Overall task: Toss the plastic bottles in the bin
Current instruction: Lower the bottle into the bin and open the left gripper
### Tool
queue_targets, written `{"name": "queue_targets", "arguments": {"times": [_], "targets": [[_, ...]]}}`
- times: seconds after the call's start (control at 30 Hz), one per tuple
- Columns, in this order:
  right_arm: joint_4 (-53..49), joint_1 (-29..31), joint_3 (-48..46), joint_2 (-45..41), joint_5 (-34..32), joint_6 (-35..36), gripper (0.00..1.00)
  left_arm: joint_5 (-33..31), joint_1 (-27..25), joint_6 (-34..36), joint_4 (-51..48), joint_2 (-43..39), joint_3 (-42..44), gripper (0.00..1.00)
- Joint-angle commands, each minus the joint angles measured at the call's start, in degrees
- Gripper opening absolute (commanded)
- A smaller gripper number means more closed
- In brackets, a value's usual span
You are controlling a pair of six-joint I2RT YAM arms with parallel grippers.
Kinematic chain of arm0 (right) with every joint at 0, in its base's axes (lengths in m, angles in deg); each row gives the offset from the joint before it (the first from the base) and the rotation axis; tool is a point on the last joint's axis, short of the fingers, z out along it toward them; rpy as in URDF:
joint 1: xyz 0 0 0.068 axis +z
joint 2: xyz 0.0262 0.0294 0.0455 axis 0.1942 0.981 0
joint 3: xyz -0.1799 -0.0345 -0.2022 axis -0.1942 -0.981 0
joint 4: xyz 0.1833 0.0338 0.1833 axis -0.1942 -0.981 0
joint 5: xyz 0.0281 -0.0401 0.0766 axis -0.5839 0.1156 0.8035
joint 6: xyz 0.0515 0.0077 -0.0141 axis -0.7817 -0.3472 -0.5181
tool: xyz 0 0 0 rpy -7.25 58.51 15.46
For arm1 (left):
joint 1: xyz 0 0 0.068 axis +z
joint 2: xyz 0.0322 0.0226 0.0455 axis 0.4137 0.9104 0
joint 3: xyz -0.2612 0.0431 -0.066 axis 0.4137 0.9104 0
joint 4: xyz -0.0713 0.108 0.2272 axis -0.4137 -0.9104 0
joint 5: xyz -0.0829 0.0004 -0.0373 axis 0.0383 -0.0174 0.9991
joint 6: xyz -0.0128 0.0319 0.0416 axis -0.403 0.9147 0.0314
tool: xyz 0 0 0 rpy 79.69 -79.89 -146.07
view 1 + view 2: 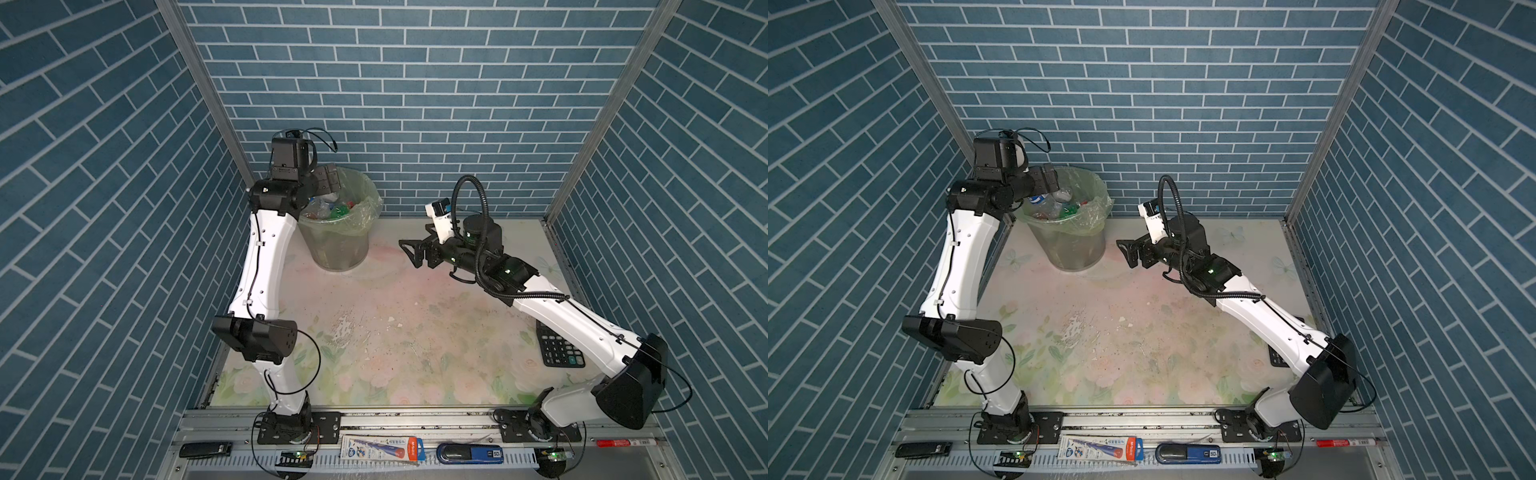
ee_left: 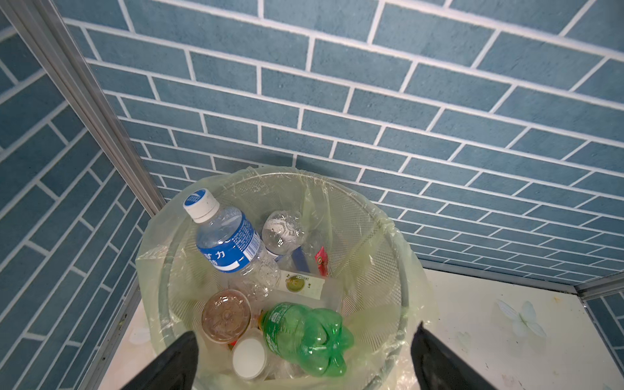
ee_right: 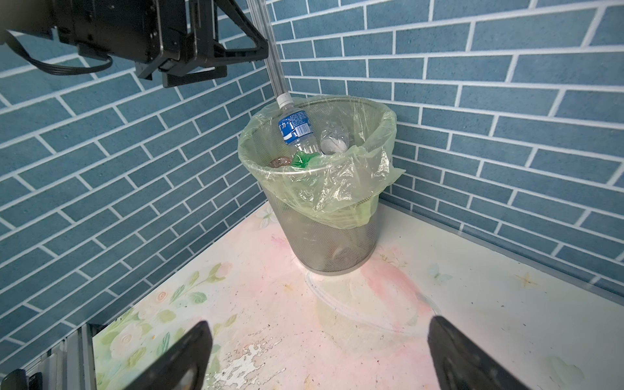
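Note:
The bin [image 1: 340,245] [image 1: 1077,249], a round grey mesh basket lined with a pale green bag, stands at the back left corner of the table. Every one of the plastic bottles I see lies inside it. They include a clear one with a blue label [image 2: 229,239] [image 3: 293,128], a green one [image 2: 304,337], a crushed clear one [image 2: 282,229] and a brown one [image 2: 226,315]. My left gripper [image 1: 328,176] [image 2: 304,329] hangs open over the bin's rim [image 2: 388,236], holding nothing. To the right of the bin, my right gripper [image 1: 409,251] [image 3: 319,322] is open and empty above the table.
A black calculator [image 1: 559,349] lies at the right edge of the table, partly under the right arm. A pen pack [image 1: 380,448], a blue device [image 1: 469,453] and a red marker [image 1: 627,442] lie on the front rail. Blue brick walls close in three sides.

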Motion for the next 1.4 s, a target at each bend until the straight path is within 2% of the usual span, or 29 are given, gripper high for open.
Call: {"name": "queue_targets", "arguments": {"times": [0.0,0.17,0.4,0.5,0.8,1.03,1.17,1.37], "targets": [[-0.60,0.29,1.65,0.22,-1.32,0.60,0.99,0.04,1.71,1.09,-2.14,4.55,-5.48,0.99],[-0.52,0.26,0.87,0.07,-0.82,0.10,0.99,3.18,5.72,-0.93,0.27,10.69,-10.11,0.99],[-0.98,0.27,0.42,0.20,-0.72,0.10,0.99,12.43,10.27,-2.80,9.27,18.32,-10.37,0.99],[-1.55,0.25,0.54,0.57,-0.63,0.27,0.99,13.91,10.50,-2.47,9.91,20.98,-12.83,0.99],[-2.69,0.16,3.48,3.29,-0.57,0.98,0.99,18.72,10.33,-5.02,12.88,24.23,-11.80,0.99],[-3.30,0.19,5.78,5.23,-0.10,1.20,0.99,21.76,9.11,-5.27,16.62,20.53,-4.55,0.99],[-3.27,0.22,6.09,5.52,0.08,1.16,0.99,20.96,8.92,-6.22,14.33,18.97,-3.68,0.99],[-2.93,0.22,5.04,4.70,0.04,1.03,0.99,21.58,8.92,-6.27,17.15,11.28,2.53,0.99]]}}
